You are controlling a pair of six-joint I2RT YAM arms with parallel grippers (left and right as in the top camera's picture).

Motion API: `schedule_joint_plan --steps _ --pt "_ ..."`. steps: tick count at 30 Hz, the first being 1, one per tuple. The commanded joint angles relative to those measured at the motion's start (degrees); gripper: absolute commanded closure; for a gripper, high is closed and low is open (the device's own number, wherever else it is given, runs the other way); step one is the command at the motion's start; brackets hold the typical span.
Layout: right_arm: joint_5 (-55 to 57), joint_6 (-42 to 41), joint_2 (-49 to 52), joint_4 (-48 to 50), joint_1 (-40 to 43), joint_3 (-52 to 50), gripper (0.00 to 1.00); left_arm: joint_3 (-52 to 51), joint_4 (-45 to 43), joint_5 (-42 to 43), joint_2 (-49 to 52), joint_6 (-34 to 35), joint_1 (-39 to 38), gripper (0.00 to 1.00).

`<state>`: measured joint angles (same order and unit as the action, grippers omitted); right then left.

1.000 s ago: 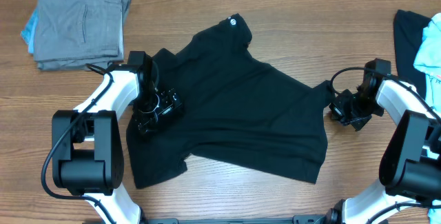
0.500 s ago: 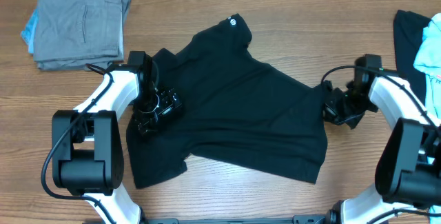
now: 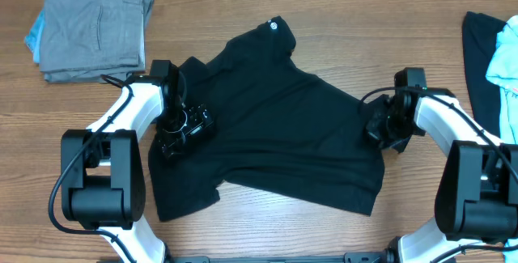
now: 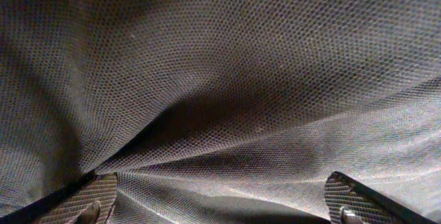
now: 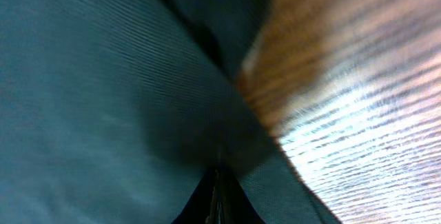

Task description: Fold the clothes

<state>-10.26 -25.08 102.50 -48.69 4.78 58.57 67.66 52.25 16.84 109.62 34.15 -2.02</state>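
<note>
The black shirt (image 3: 275, 125) lies open but creased in the middle of the counter (image 3: 267, 231). The left hand (image 3: 182, 125), spread wide, rests on its left side. The right hand (image 3: 387, 124), pressed together, is at its right edge. The cloth seems light and limp, so corners or hem are best to pinch.

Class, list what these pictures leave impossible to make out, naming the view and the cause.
- Overhead: garments at the right edge, cut off by the frame.
- Overhead: white logo on the black shirt, too small to read.
- Right wrist: right gripper blurred; whether it pinches fabric is unclear.
- Overhead: blue item under grey stack, mostly covered.
</note>
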Motion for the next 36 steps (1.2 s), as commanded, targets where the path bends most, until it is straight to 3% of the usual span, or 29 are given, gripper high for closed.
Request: schedule_joint_plan --steps 1,15,24,31,36 --pt "1.6 -2.3 0.5 0.4 0.4 -2.0 0.96 -1.7 -1.5 -6.7 2.3 -2.4 1.3 0.00" --pt "9.1 -9.7 0.5 -3.6 1.9 -2.7 0.96 -1.7 0.0 -6.3 2.3 -3.7 1.3 0.00" --pt "12.4 -13.1 0.5 -9.9 10.5 -2.7 0.96 -1.7 0.0 -4.6 2.3 -5.5 1.3 0.00" --pt "13.2 -13.1 -0.1 -10.4 18.3 -2.7 0.96 -1.7 -2.4 4.6 2.1 -11.5 1.2 0.00" --pt "13.2 -13.1 -2.5 -10.9 22.3 -2.7 0.96 -0.8 -3.0 5.3 -0.6 -11.9 1.1 0.00"
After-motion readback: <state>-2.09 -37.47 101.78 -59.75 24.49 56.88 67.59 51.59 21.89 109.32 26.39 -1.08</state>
